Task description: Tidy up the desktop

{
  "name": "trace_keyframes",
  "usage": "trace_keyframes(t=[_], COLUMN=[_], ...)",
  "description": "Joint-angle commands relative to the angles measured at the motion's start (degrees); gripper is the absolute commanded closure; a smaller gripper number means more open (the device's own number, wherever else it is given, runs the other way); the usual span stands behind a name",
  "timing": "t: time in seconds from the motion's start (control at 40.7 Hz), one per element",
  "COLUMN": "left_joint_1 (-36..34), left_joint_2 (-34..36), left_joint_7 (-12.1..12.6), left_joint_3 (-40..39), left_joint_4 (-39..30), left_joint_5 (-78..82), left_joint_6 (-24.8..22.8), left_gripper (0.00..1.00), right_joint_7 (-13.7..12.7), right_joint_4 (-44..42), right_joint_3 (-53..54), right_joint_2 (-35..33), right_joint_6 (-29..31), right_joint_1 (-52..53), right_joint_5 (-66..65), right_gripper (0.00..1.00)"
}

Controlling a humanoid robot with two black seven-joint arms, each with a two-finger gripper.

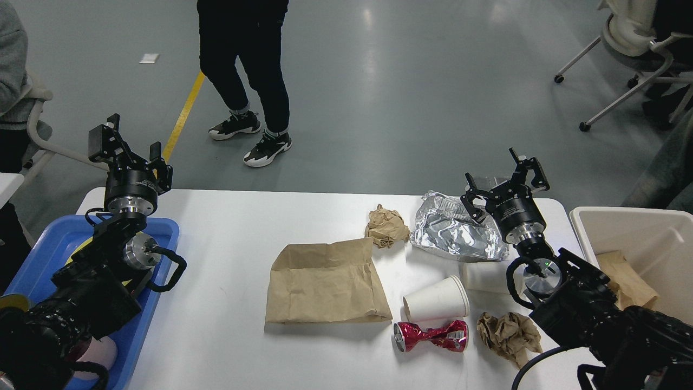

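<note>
Nearest: crushed red can (431,335) beside crumpled brown paper wad (509,335), both near front edge of desktop (227,336). Behind these, tipped white paper cup (436,299), second cup (483,277) partly behind right arm, flat brown paper bag (327,282). Blue tray (142,319) at left end, beige bin (647,244) at right holding brown paper. Farther back: smaller paper wad (386,226), foil sheet (456,234). Right gripper (506,180) spread, empty, above foil's far edge. Left gripper (129,151) spread, empty, raised at far-left corner.
</note>
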Motion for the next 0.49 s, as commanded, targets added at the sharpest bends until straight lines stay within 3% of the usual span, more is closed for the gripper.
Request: trace_keyframes(t=[0.0, 0.467], left_joint_1=[-0.73, -1.78], left_joint_2=[-0.08, -0.43], left_joint_7=[0.93, 1.11], left_joint_3=[-0.23, 0.04], left_joint_4=[0.05, 0.14], left_joint_5=[-0.33, -0.6], left_joint_6=[0.6, 0.87], left_gripper=[0.02, 0.02], right_joint_7=[-0.01, 0.08], right_joint_4=[0.0, 0.0], right_joint_3=[0.0, 0.0], right_joint_2=[0.0, 0.0], right_joint_6=[0.0, 0.0], right_joint_1=[0.0, 0.0], right_joint_5=[0.0, 0.0], right_gripper=[0.0, 0.0])
